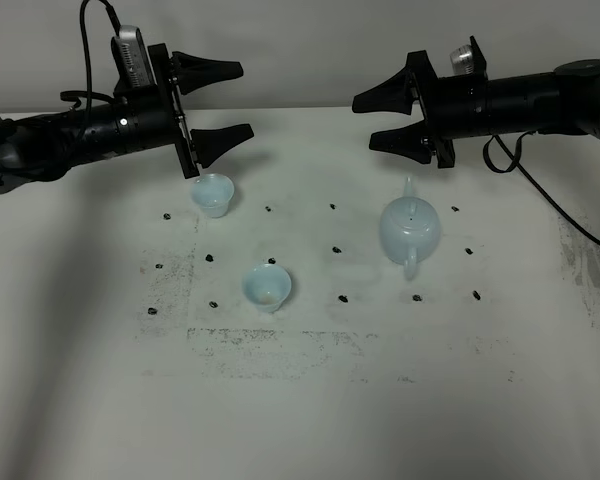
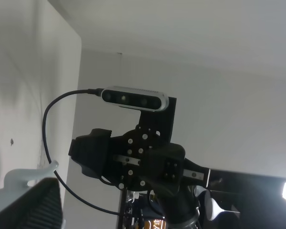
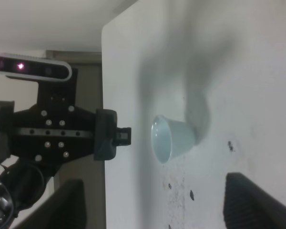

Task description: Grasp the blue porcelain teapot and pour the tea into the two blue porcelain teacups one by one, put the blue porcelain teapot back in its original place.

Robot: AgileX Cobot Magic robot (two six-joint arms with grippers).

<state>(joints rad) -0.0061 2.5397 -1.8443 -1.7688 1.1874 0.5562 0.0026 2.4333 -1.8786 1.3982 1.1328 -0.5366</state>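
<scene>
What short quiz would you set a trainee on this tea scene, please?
1. How many blue porcelain teacups stand on the table?
2. True or false: the right end effector is shut on the blue porcelain teapot.
3. In the exterior high view, the teapot's handle faces: A the near table edge; B the far table edge; C the teacups.
Key: 1 two; 2 false, it hangs open above the teapot; 3 A.
</scene>
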